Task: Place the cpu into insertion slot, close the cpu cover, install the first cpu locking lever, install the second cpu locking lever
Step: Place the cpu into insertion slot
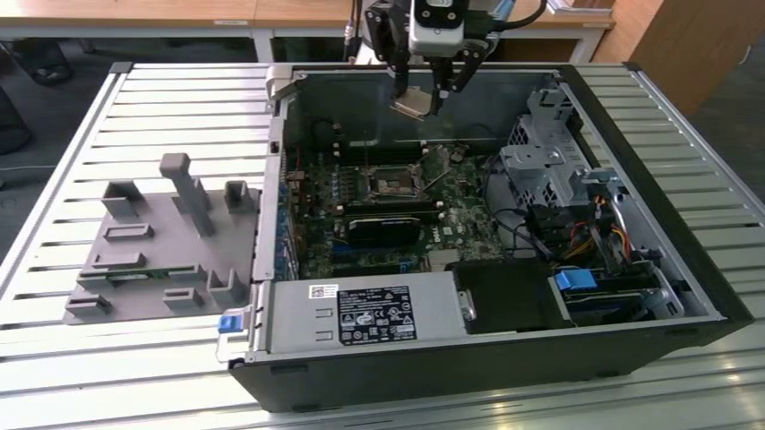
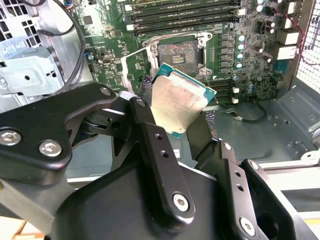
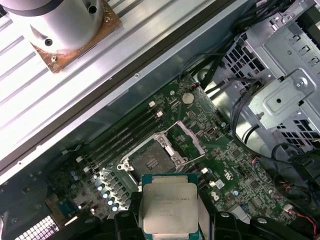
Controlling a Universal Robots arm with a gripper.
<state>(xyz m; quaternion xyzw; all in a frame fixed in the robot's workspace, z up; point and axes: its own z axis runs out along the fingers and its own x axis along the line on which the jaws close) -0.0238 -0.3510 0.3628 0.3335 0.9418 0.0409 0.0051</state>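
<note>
My gripper (image 1: 425, 92) hangs over the back of the open computer case, shut on the cpu (image 1: 411, 105). The cpu's pale metal top (image 2: 177, 97) sits tilted between the two black fingers (image 2: 150, 135) in the second wrist view. It also shows in the first wrist view (image 3: 167, 207). Below and apart from it lies the insertion slot (image 1: 392, 184) on the green board, a bare square socket with a dark centre (image 2: 179, 52) (image 3: 150, 161). The cpu cover (image 3: 191, 138) stands flipped open beside the slot, its silver frame (image 2: 134, 70) clear of the socket.
A grey fixture block (image 1: 161, 242) lies on the slatted table at the exterior view's left. Inside the case are a black card (image 1: 382, 228), long memory slots (image 2: 185, 10), a metal drive cage (image 1: 550, 166) with cables, and a power supply (image 1: 358, 313) at the front.
</note>
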